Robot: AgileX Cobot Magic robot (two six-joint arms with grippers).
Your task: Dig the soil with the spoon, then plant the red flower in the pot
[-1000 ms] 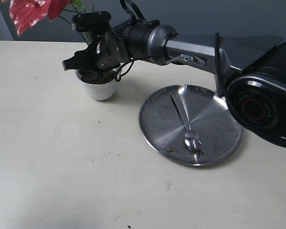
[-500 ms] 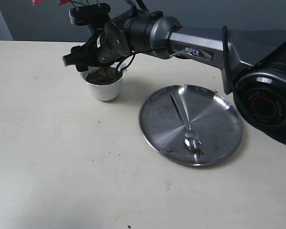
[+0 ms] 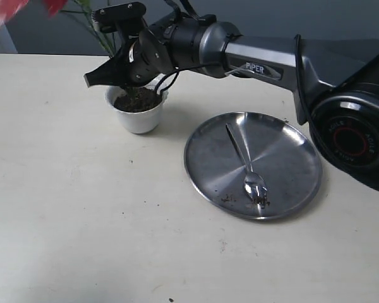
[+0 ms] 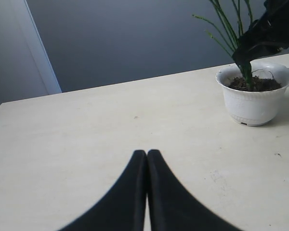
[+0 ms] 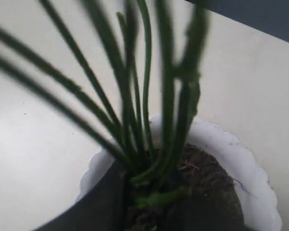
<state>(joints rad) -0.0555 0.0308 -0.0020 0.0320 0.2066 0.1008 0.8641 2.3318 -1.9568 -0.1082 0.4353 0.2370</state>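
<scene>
The pale table (image 3: 82, 221) carries everything. The right arm (image 3: 265, 66) reaches across it, low and almost level. A round steel plate (image 3: 284, 139) lies flat under the arm's rear part, well behind the right gripper (image 3: 91, 78) and apart from it.

The right gripper hangs just over the pot (image 3: 138, 118). Its jaws are drawn in on the bundle of green stems a little above the earth, so it grips the red flower (image 3: 6, 9). The fingertips point past the pot's rim, away from the plate.

The left gripper (image 4: 147, 154) is clenched with nothing between its fingers, which touch along their inner edges. It stays high over bare table, and the pot stands ahead of it, well apart.

The pot is upright directly below the right gripper, with its scalloped rim free. The flower's stems rise out of the pot, go up past the right gripper's body and lean outward. The bloom (blurred here) sits high, beyond the fingertips.

The spoon (image 3: 253, 184) lies on the plate, far behind the right gripper, bowl up, with some dark crumbs beside the bowl. The soil (image 3: 138, 101) fills the pot under the right gripper, around the base of the stems.
</scene>
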